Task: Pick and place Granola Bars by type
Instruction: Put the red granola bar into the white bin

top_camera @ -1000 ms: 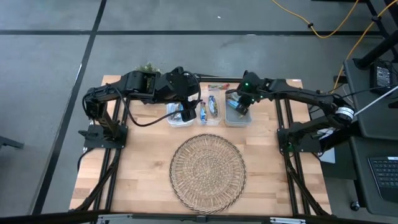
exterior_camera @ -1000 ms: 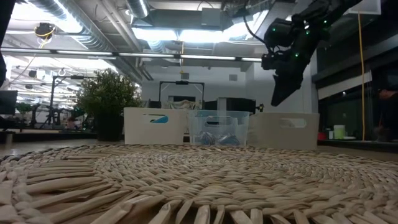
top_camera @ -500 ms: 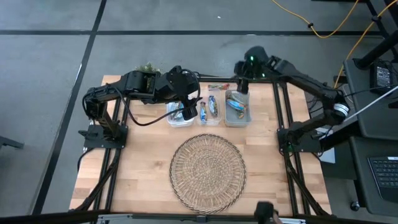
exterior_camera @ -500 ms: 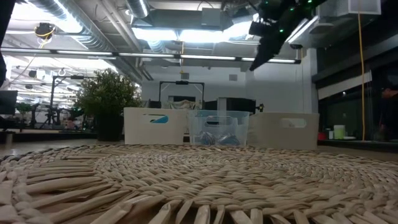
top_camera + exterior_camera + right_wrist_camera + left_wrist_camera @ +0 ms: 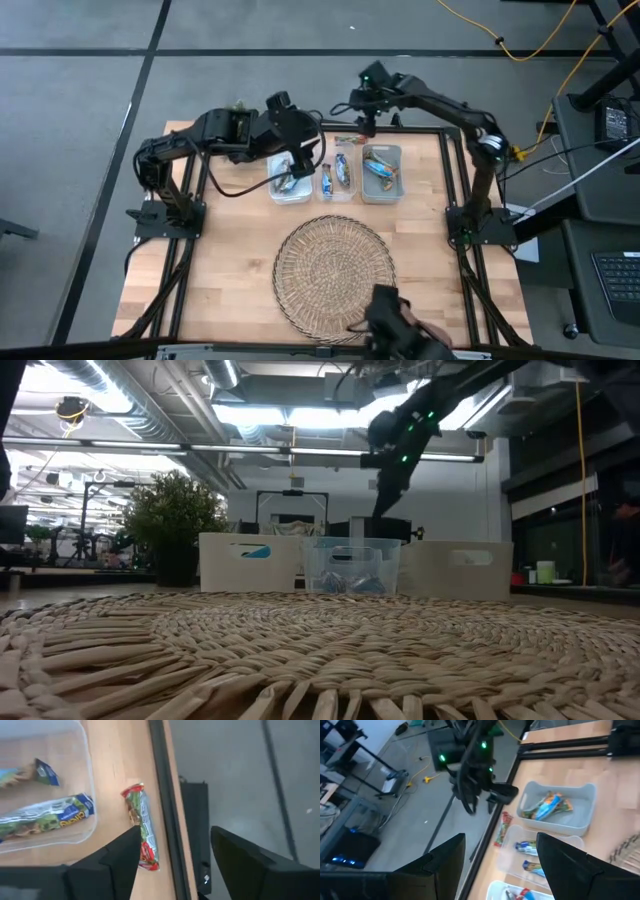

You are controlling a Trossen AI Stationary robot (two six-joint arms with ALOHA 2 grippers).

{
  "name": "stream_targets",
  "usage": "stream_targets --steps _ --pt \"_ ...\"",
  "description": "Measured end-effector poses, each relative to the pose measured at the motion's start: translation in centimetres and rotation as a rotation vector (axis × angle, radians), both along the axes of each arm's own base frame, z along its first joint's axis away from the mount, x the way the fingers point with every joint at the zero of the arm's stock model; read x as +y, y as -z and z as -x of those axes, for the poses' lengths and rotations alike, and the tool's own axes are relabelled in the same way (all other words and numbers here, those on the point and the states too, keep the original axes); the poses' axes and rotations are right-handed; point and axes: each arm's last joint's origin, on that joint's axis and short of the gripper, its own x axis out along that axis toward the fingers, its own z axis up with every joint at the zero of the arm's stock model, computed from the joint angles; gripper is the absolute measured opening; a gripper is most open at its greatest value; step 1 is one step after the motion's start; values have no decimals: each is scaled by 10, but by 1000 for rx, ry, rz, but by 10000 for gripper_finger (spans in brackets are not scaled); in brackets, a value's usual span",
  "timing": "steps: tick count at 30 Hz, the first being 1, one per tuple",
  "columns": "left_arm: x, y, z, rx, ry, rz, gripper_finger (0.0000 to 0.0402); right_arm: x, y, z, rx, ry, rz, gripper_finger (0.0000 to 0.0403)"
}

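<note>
Three bins stand in a row at the table's far side: the left bin (image 5: 288, 190), the middle bin (image 5: 338, 176) and the right bin (image 5: 382, 172), each with granola bars lying in it. One red-and-green bar (image 5: 141, 834) lies flat on the table beyond the middle bin, close to the far edge. My right gripper (image 5: 367, 118) hovers open above that bar; it also shows in the right wrist view (image 5: 172, 870) and the low view (image 5: 385, 495). My left gripper (image 5: 298, 170) hangs open above the left bin, nothing between its fingers (image 5: 445, 865).
A round wicker tray (image 5: 335, 275) lies at the table's near middle. A dark shape (image 5: 395, 322), which I cannot identify, reaches in over the tray's near rim. A metal frame rail (image 5: 167, 810) runs along the far edge beside the loose bar.
My right gripper has risen from the right bin and swung toward the far edge and the table's left, ending above the loose bar. A blue bar now shows lying in the right bin. The dark shape has come in at the near edge.
</note>
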Motion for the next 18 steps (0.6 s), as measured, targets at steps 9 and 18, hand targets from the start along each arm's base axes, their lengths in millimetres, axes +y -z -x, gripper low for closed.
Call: stream_targets --steps 9,18 --pt "13 1 1 6 -2 24 235 -16 44 -17 118 22 -111 196" --pt "16 1 1 16 7 25 235 -15 65 -15 207 23 -203 187"
